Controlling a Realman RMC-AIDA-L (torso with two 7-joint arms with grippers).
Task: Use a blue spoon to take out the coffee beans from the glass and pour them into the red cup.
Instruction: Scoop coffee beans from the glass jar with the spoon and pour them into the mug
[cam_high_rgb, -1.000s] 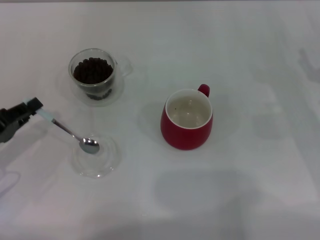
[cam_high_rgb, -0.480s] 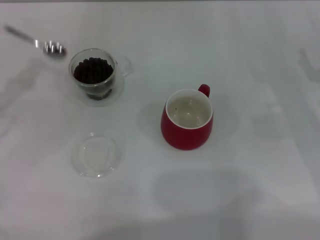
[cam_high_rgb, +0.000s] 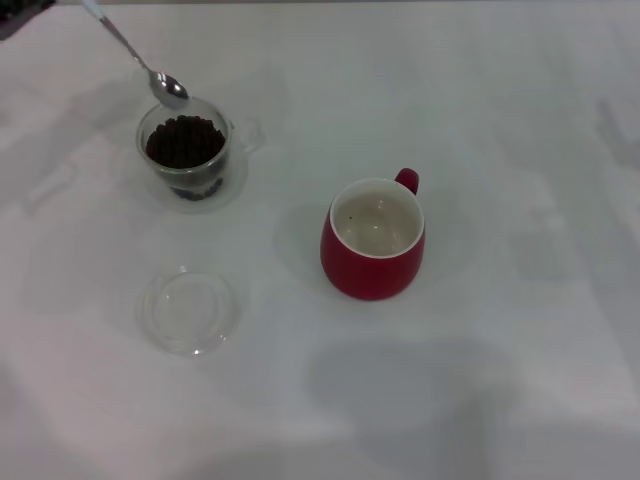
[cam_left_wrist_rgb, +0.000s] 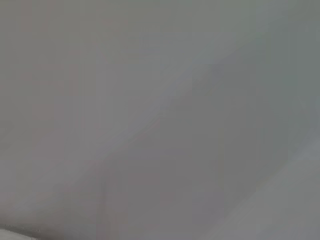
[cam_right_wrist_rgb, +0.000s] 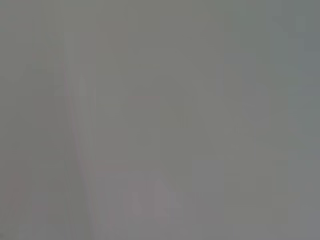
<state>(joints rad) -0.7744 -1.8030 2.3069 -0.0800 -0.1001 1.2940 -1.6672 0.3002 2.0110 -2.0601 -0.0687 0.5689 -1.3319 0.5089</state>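
Left gripper (cam_high_rgb: 15, 8) barely shows at the head view's top-left corner; jaw state cannot be told, though the blue spoon (cam_high_rgb: 135, 55) runs out from it, so it is presumably gripped. Spoon's long axis slants down and rightward, its bowl poised at the far-left rim of the glass (cam_high_rgb: 190, 150) above the coffee beans (cam_high_rgb: 185, 141). Red cup (cam_high_rgb: 374, 240) stands well to the right, right gripper unseen.

Open table (cam_high_rgb: 500, 120) surrounds the red cup (cam_high_rgb: 373, 240); the blue spoon (cam_high_rgb: 150, 72) hangs over the glass (cam_high_rgb: 187, 148)
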